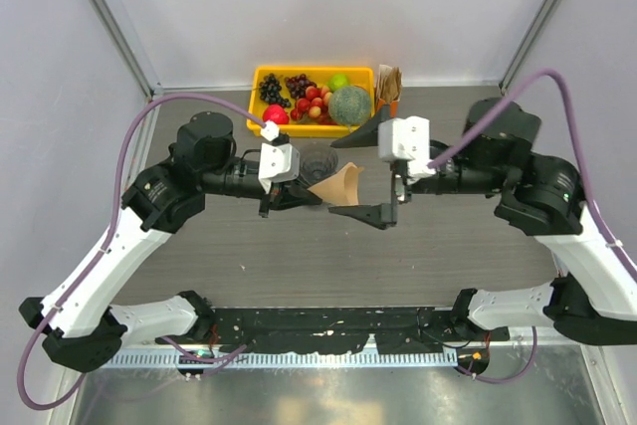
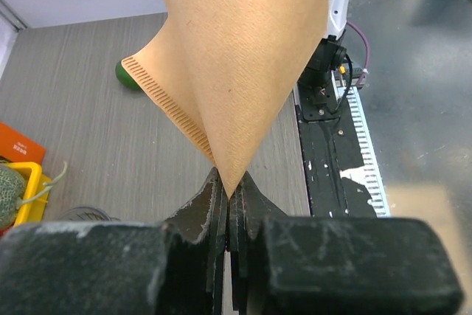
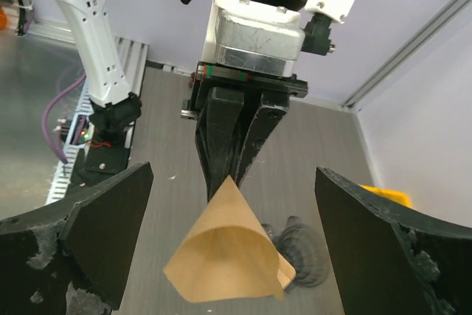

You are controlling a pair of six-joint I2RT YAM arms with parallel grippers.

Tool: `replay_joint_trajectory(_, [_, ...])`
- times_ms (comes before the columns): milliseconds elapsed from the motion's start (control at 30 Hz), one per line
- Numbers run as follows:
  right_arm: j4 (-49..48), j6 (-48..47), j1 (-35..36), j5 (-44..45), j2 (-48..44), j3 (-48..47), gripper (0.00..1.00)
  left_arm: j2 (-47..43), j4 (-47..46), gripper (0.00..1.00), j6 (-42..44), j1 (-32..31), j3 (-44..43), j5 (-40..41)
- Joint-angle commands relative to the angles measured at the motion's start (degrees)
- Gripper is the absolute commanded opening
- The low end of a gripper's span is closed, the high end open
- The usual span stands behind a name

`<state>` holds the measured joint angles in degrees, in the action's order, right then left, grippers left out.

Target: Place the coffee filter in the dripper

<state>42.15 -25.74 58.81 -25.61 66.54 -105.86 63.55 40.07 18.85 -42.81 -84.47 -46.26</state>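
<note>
The coffee filter [image 1: 341,186] is a tan paper cone, opened out. My left gripper [image 1: 307,193] is shut on its pointed tip and holds it in the air with the mouth facing right; the pinch shows in the left wrist view [image 2: 230,191]. The dripper [image 1: 317,162], smoky and transparent, stands on the table just behind the filter; it also shows in the right wrist view [image 3: 304,250], beside the filter [image 3: 228,263]. My right gripper [image 1: 336,176] is wide open, with one finger on each side of the filter's mouth, touching nothing.
A yellow tray [image 1: 261,77] of fruit with a green melon [image 1: 349,105] stands at the back. A bundle of brown papers with an orange box [image 1: 387,82] is to its right. A green object [image 2: 125,75] lies on the table beyond the filter.
</note>
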Motion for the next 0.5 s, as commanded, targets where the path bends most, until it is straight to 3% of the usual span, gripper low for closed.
replay_joint_trajectory(0, [9.2, 0.3, 1.2, -0.2, 4.3, -6.9, 0.99, 0.6, 1.3, 0.09, 2.1, -1.1, -3.0, 1.6])
replay_joint_trajectory(133, [13.0, -2.6, 2.5, 2.3, 6.6, -8.7, 0.97, 0.6, 2.0, 0.09, 2.3, -1.5, -3.2, 1.8])
replay_joint_trajectory(400, [17.3, -5.9, 2.8, 6.1, 7.0, -7.3, 0.70, 0.9, 3.7, 0.12, 3.1, -1.5, -4.2, 1.2])
replay_joint_trajectory(467, [18.0, -6.3, 2.8, 6.8, 7.5, -7.6, 0.58, 1.4, 4.5, 0.13, 3.6, -1.5, -5.0, 1.1])
